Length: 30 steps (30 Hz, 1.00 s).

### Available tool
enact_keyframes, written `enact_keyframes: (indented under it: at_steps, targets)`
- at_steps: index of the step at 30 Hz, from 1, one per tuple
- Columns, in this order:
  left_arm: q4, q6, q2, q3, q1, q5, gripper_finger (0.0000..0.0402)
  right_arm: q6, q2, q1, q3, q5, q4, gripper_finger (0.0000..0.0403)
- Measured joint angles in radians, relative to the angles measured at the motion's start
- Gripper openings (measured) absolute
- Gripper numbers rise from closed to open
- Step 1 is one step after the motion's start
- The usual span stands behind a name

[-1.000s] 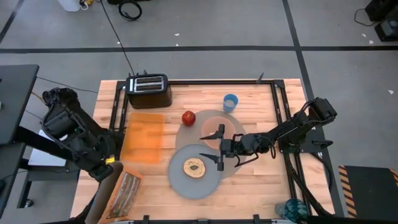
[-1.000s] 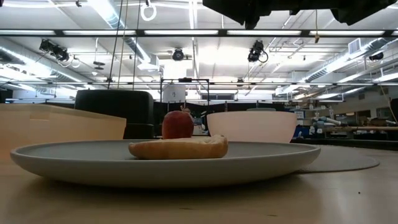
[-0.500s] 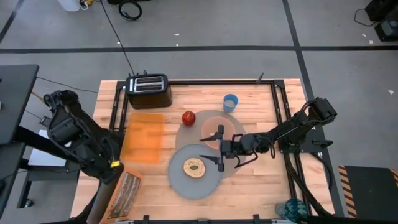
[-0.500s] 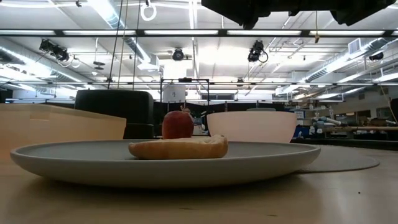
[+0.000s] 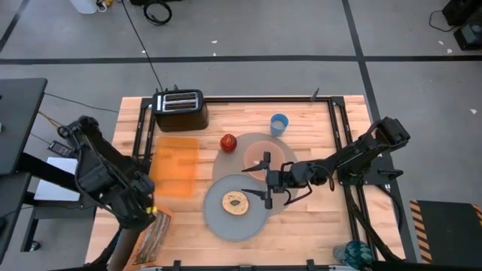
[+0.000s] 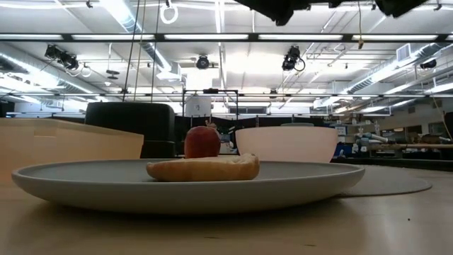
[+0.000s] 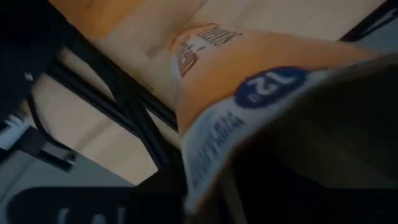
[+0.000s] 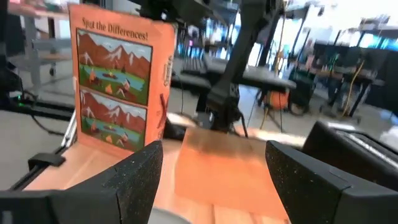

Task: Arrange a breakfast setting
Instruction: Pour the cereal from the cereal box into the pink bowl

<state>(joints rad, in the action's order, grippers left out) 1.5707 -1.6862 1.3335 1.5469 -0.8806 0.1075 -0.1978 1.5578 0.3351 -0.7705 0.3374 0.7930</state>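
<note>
Left tool (image 5: 145,213): swung down-bench since a second ago onto the "Spot the Differences" box (image 5: 153,229); fingers, we cannot tell. Plate (image 5: 216,215) with bagel (image 5: 236,202): unmoved, mid-bench. Right tool (image 5: 266,178): spread wide, empty, over the plate's edge. We judge arranging still under way.

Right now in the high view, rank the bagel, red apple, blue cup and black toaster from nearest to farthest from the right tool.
From the right tool:
1. Bagel, on the grey plate, toward the table's front.
2. Red apple, beside the mat's far-left edge.
3. Blue cup, farther back.
4. Black toaster, far-left corner.
</note>
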Motion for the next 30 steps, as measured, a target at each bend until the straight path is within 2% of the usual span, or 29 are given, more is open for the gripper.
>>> enact_keyframes:
  at_steps: [5, 7, 11, 17, 23, 30]
  targets:
    - [0.000, 0.096, 0.033, -0.001, 0.000, -0.009, 0.0024, 0.006, -0.050, -0.001, -0.095, 0.007, -0.282, 0.0292]
    - [0.000, 0.101, 0.035, -0.001, 0.000, -0.026, 0.0010, 0.003, -0.067, -0.001, -0.119, 0.007, -0.343, 0.0292]
    - [0.000, 0.112, 0.035, -0.001, 0.000, -0.034, 0.0007, -0.003, -0.083, -0.001, -0.124, 0.007, -0.365, 0.0292]
    - [0.003, 0.224, 0.021, 0.016, 0.000, -0.013, 0.0004, 0.019, -0.083, 0.019, -0.123, 0.009, -0.404, 0.0292]
    - [0.001, 0.385, 0.021, 0.155, -0.001, -0.072, 0.0003, 0.019, -0.082, 0.073, -0.123, 0.036, -0.405, 0.0305]
    - [0.003, 0.539, 0.020, 0.313, -0.002, -0.167, 0.0003, 0.109, -0.076, 0.107, -0.123, 0.037, -0.475, 0.0349]
